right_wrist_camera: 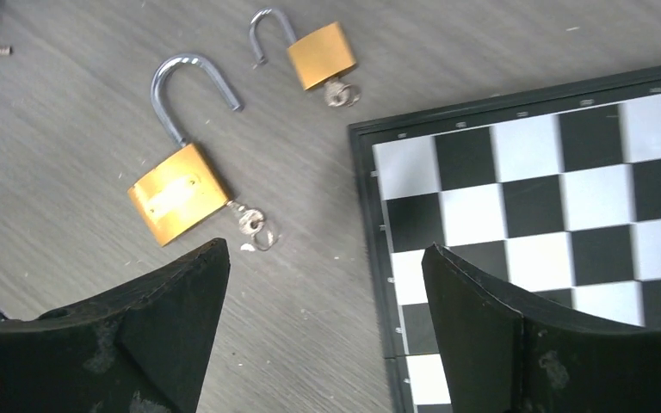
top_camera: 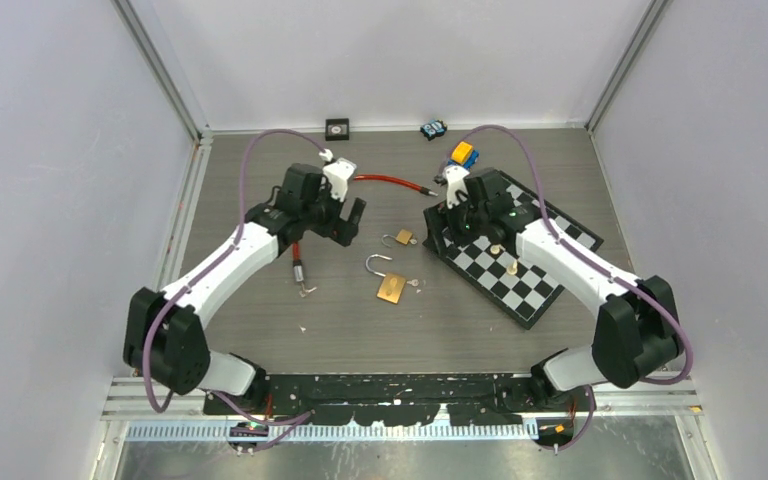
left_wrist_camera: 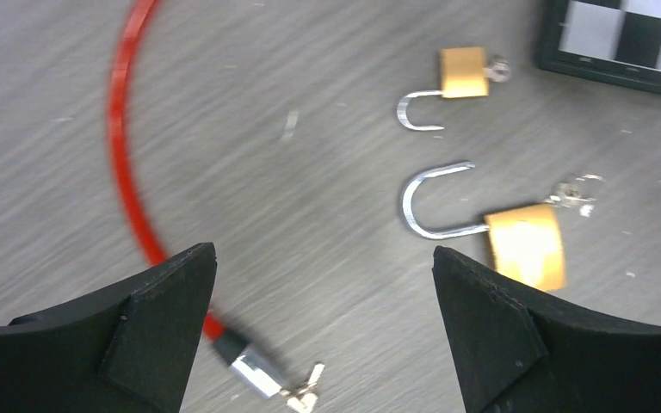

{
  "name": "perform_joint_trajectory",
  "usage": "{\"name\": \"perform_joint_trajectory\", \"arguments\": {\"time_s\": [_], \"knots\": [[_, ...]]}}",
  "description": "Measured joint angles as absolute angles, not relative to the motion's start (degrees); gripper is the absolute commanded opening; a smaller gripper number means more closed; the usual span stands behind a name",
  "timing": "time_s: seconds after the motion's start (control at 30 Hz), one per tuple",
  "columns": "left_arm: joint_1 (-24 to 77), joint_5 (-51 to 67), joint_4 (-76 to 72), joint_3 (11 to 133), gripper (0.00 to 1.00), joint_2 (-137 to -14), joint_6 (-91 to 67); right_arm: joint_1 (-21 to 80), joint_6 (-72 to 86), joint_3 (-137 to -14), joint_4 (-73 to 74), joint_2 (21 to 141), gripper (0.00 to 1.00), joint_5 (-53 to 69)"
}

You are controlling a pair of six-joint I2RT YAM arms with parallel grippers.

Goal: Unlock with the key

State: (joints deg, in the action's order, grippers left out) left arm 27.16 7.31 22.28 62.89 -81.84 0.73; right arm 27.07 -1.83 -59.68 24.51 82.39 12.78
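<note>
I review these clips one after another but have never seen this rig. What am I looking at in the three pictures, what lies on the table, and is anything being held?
The wide picture looks down from above on two white robot arms bolted at the table's near edge. The other two come from cameras on each wrist; the black wedges at the bottom are that arm's own fingers. On the table lie a large brass padlock and a small brass padlock, both with shackles swung open and keys in them, a red cable, and a chessboard with a few pieces. The left gripper and the right gripper both stand open and hold nothing.
</note>
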Motion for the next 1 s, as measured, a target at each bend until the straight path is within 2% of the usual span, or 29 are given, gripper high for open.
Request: {"name": "perform_joint_trajectory", "arguments": {"time_s": [0.13,0.4,1.0], "knots": [[23.81,2.5,23.07,62.35,1.0,-77.41,4.03,24.58,-1.83,-61.3,25.1,79.66,0.89,10.61],[13.63,0.19,24.05,58.83,1.0,-68.73,6.72,17.26,-0.95,-61.67,25.56,70.48,0.9,10.63],[10.44,-1.43,17.34,46.92,1.0,-51.92,6.48,13.98,0.16,-58.7,22.74,60.69,0.9,7.27]]}}
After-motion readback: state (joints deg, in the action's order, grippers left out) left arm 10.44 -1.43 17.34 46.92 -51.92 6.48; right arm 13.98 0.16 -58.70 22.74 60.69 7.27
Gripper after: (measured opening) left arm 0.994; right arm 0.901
